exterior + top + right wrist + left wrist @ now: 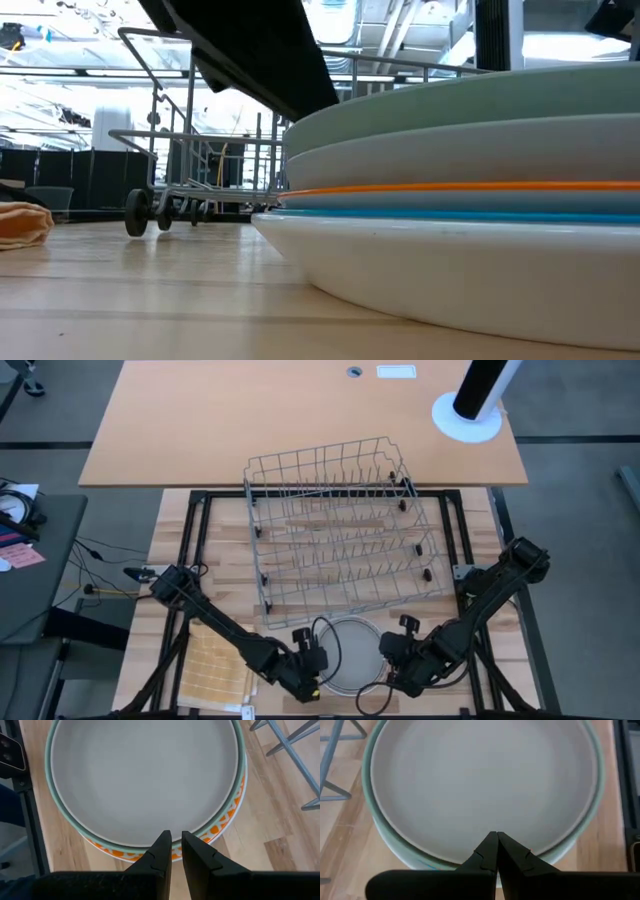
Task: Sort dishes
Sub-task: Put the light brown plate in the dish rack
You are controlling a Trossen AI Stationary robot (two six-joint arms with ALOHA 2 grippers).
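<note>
Stacked dinner plates [470, 200] fill the foreground of the low view, resting on the wooden bench [130, 290]. That view alone shows the stack in edge profile: a white plate [450, 270] at the base, blue and orange rims above it, then beige-grey and pale teal-green plates on top. No readable writing, brand or label appears on any plate or on the rack.

From the high view, the stack [348, 652] lies at the 6 o'clock edge of the bench, between the two tools. The grey wire rack [340, 525] stands at bench centre, at 12 o'clock from the stack, with no plates in it. A yellow checked cloth [215, 660] lies at 9 o'clock from the stack, partly under the left arm.

The left tool [318, 678] sits at the stack's 8 o'clock rim. In the left wrist view its fingers [487, 852] are closed tip to tip, gripping nothing, poised over the near rim of the top beige-grey plate [485, 780].

The right tool [392, 676] sits at the stack's 4 o'clock rim. In the right wrist view its fingers [161, 847] stand slightly apart, released, over the plate rim. Only this view shows the orange-red patterned plate [225, 822] protruding beneath the teal-green rim [65, 817].

The low view also shows the rack's wheeled base [140, 212].
</note>
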